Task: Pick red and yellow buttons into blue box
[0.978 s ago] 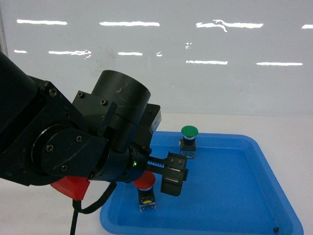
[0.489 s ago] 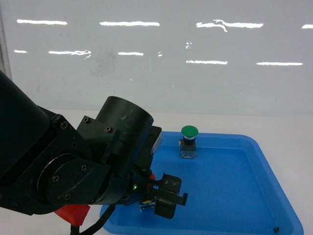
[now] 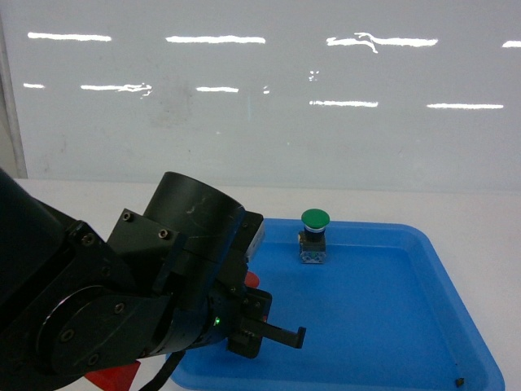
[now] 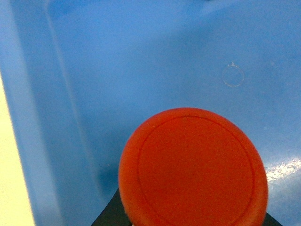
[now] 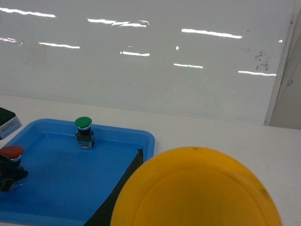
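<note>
The red button (image 4: 193, 169) is filling the lower half of the left wrist view, its round cap seen from straight above and very close, with dark finger parts showing at its lower edges. In the right wrist view it (image 5: 11, 151) is standing at the near-left corner of the shallow blue tray (image 5: 117, 165), with the left gripper (image 5: 10, 176) dark around its base. From the head view the left gripper (image 3: 264, 326) is sitting low over that same corner of the tray (image 3: 391, 326), and the arm is hiding nearly all of the button there; only a sliver of red is peeking out beside the wrist. The fingers are sitting on either side of the button's body, but I cannot tell whether they are clamping it or only bracketing it.

The yellow button (image 5: 195, 188) is looming in the right wrist view, its cap blurred and filling the lower right, with a dark finger (image 5: 120, 188) running up along its left side. It seems to be sitting in the right gripper, though the pictures are not showing the jaws clearly enough to be sure.

The green button (image 3: 314, 235) is standing upright at the back of the tray, well apart from the red one, on the blue tray's floor
</note>
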You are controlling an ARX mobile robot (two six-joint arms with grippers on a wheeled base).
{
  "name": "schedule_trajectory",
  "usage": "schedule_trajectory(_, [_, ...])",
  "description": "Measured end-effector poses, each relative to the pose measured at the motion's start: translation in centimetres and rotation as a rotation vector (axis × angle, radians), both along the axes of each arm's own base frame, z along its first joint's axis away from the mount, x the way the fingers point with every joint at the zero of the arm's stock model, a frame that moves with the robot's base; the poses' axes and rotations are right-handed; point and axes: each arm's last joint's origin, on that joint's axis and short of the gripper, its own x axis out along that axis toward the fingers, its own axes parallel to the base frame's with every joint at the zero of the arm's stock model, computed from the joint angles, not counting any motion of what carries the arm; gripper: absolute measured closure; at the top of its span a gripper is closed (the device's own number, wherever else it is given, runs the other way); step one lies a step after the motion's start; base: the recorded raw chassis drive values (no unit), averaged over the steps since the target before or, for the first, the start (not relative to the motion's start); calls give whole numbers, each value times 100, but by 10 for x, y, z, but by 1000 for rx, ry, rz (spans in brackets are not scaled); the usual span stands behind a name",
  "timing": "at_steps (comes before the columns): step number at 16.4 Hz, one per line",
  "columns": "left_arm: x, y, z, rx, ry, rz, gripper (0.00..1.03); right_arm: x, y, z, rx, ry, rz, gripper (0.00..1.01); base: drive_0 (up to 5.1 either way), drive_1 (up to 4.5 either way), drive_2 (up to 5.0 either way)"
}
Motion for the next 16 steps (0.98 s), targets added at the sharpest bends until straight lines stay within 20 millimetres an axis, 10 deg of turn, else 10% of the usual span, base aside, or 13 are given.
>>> schedule_trajectory(5, [6,65,99,-96,-469,121,79,0,0,0,0,0,0,74,0,0,0])
schedule_trajectory(8, [-27,118,148,-93,-700,286,79,0,0,0,0,0,0,74,0,0,0])
schedule_trajectory(16, [-154,132,163,-67,-697,225,79,0,0,0,0,0,0,74,0,0,0])
